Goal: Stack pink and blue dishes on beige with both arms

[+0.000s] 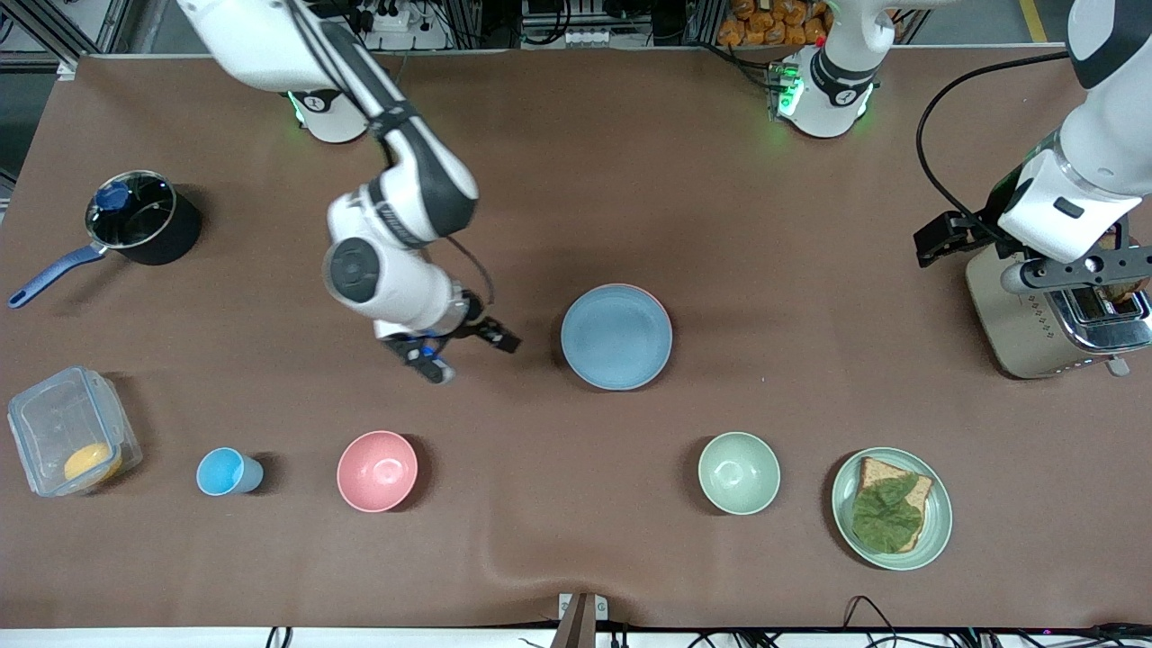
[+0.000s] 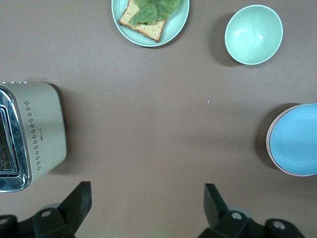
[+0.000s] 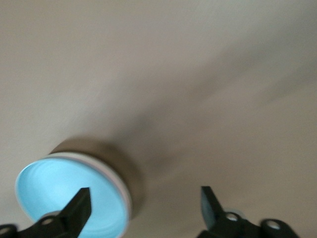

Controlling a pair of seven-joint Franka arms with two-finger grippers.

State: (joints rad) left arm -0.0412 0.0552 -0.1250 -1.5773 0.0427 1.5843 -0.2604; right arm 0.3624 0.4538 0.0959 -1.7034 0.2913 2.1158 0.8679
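Plates: flat round light blue plate (image 1: 616, 337) is stacked on the pale pink plate (image 2: 270, 144).
Right gripper (image 1: 459, 349): jaws apart, empty, beside the stack.
Left gripper (image 2: 147, 208): jaws apart, over the beige metal toaster (image 1: 1048, 315).

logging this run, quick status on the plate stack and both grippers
Left gripper open, waiting over the toaster. Right gripper open, empty, beside the stack. Blue plate on top, pink rim beneath. Nothing in the way.

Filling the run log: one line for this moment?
stack: blue plate on top, pink rim under it | right gripper: open, empty, beside stack | left gripper: open, waiting over toaster
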